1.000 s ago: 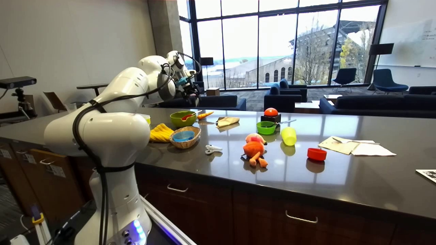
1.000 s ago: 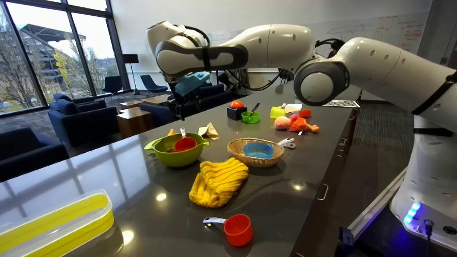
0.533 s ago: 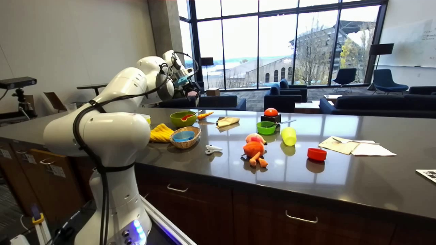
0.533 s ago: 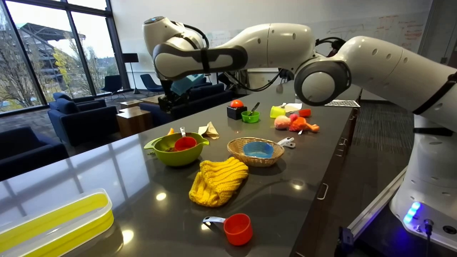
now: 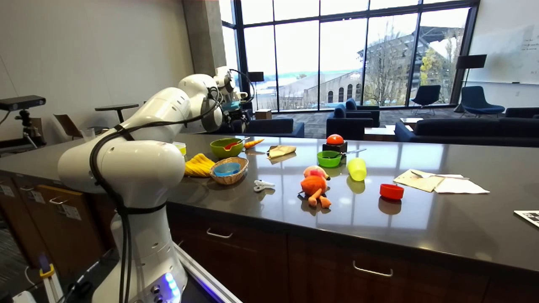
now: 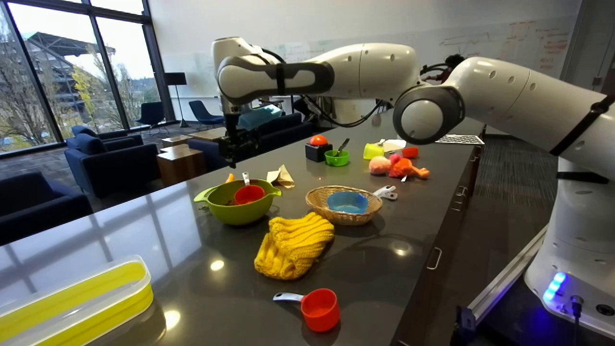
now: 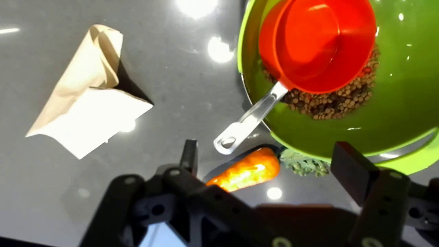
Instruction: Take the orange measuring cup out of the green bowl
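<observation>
The orange-red measuring cup (image 7: pixel 319 37) lies tilted in the large green bowl (image 7: pixel 408 89). Its metal handle (image 7: pixel 247 123) sticks out over the rim. Brown pellets lie under the cup. In an exterior view, the cup (image 6: pixel 249 194) and bowl (image 6: pixel 240 215) stand towards the counter's far side. Another exterior view shows the bowl (image 5: pixel 219 151) with only part of the cup (image 5: pixel 231 145). My gripper (image 7: pixel 270 161) is open with nothing between its fingers. It hangs above the counter just beyond the bowl (image 6: pixel 233 154), higher than the handle and apart from it.
A carrot (image 7: pixel 253 168) lies beside the bowl, below my fingers. A folded paper (image 7: pixel 75 89) lies nearby. A yellow cloth (image 6: pixel 293 250), a wicker basket (image 6: pixel 317 209) with a blue bowl, another red measuring cup (image 6: pixel 321 312) and a yellow container (image 6: pixel 77 307) stand on the counter.
My gripper first rose slightly, then came down, and now points more steeply downward. The wrist has shifted in both exterior views. The cup and bowl have not moved.
</observation>
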Robot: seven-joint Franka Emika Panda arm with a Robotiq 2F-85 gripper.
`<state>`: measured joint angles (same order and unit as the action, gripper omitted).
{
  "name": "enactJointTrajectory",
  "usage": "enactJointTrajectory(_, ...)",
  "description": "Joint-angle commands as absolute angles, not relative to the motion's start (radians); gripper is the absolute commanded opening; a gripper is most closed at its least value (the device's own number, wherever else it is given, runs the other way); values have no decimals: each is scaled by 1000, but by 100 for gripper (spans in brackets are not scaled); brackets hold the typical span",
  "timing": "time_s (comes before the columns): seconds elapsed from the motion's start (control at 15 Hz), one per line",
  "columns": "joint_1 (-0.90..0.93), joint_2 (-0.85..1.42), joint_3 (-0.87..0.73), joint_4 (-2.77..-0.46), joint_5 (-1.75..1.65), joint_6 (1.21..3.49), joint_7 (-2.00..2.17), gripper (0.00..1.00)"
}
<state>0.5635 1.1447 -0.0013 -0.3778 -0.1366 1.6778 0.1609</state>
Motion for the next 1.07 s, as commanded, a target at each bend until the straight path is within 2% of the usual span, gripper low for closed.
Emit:
enactJointTrajectory(0.0, 511, 1150, 54, -372, -65, 1654, 95, 100)
enactJointTrajectory(1.0, 540, 1165, 65, -352, -85, 1512, -130, 100)
